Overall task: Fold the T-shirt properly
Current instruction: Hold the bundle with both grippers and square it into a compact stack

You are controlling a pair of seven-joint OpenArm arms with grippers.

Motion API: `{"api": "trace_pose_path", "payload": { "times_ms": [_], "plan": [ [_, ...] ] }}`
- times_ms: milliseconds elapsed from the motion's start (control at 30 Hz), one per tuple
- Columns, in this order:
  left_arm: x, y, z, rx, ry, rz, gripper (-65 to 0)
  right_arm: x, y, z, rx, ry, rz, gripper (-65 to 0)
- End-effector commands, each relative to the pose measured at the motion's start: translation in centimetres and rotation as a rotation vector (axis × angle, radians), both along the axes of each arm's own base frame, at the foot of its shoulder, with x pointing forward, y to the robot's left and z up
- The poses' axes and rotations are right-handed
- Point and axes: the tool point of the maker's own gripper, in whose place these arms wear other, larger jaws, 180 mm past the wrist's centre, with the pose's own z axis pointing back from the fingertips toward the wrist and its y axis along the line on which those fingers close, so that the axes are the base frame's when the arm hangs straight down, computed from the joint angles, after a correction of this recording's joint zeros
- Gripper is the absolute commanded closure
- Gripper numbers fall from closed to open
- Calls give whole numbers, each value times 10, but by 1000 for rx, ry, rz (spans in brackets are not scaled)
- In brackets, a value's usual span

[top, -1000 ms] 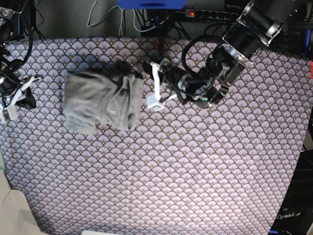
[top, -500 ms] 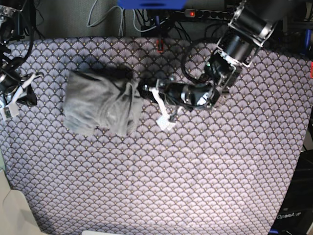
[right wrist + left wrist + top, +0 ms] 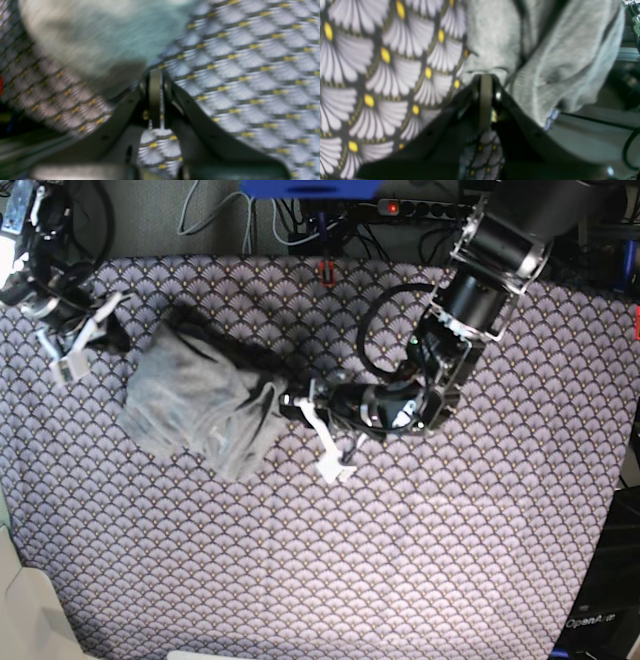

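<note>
Purple fan-scale cloth point(image 3: 420, 560) under T-shirt point(image 3: 195, 400)

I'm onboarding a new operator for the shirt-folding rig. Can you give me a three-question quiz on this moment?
1. True or false: the T-shirt lies spread flat with both sleeves out.
2. Which hand has its tips at the shirt's edge: A) left hand, B) right hand, C) neither?
3. Fill in: the table is covered by a purple ____-patterned cloth.

Key
1. False. It is a bunched, partly folded bundle.
2. A. The left wrist view shows the shut left hand touching grey fabric; whether it pinches any, I cannot tell. The right hand, also shut, is beside the shirt's far corner.
3. Fan-scale.
</note>
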Motion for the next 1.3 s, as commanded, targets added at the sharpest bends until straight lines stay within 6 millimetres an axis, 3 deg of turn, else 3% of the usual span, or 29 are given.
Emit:
{"api": "trace_pose_path", "payload": {
  "times_ms": [0,200,367,533,600,700,867,967,1100,1267],
  "plan": [
    [11,-10,18,-46,-41,-1,0,4,7,6,11,-27,27,-7],
    [13,-9,19,-46,-47,3,0,-6,64,-8,103,16,133,-7],
    [27,-6,24,-71,-98,64,0,-17,110,-14,169,48,231,-7],
    [38,2,31,-88,-111,108,0,-27,139,-16,208,66,311,-7],
    [51,16,41,-120,-118,169,0,-27,138,-17,202,68,316,-7],
    [52,36,49,-125,-87,179,0,-24,120,-17,173,64,278,-6],
    [28,69,44,-59,-42,131,0,-21,80,-16,129,51,167,-4],
    [9,79,35,-11,1,80,0,-17,54,-9,112,8,90,-4],
    [-8,74,22,0,54,54,0,-8,19,1,62,-34,15,-6],
    [-25,33,16,2,61,-26,0,12,-7,15,-16,-73,38,-6]
  ]
}}
